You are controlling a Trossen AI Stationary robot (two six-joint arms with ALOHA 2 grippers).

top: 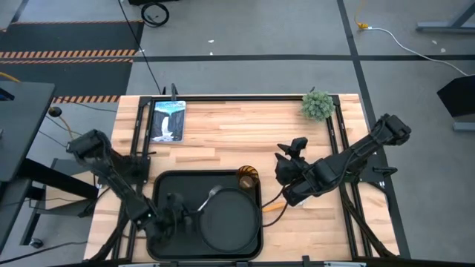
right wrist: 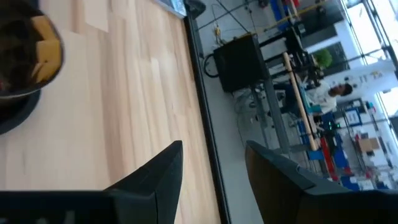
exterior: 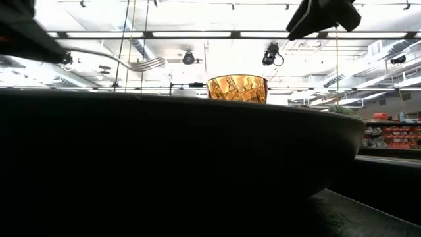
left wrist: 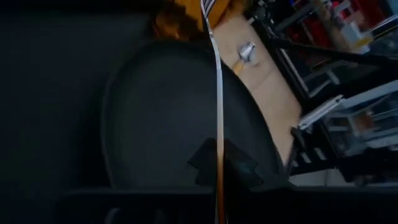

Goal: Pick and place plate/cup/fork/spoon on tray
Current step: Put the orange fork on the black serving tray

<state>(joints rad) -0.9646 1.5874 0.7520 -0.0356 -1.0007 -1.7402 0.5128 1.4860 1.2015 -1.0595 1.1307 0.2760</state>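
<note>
Holding the fork point(top: 202, 202) by its handle, my left gripper point(top: 177, 210) sits at the lower left of the high view, over the left part of the tray point(top: 159, 185), fingers pinched on the handle. The fork's tines reach up and right over the upper edge of the plate point(top: 231, 222), which lies in the tray's right half. In my left wrist view the fork point(left wrist: 217, 124) runs as a thin line straight up the middle of the frame across the plate point(left wrist: 161, 118). The cup point(top: 247, 178) stands in the tray's upper right corner, just above the plate; in the low view it point(exterior: 237, 87) shows amber above the dark rim. The spoon point(top: 272, 206) lies on the wooden table point(top: 245, 130) just right of the tray, below my right gripper point(top: 286, 159), whose fingers point(right wrist: 163, 171) are spread apart with nothing between them. No readable writing shows on any of these things.
</note>
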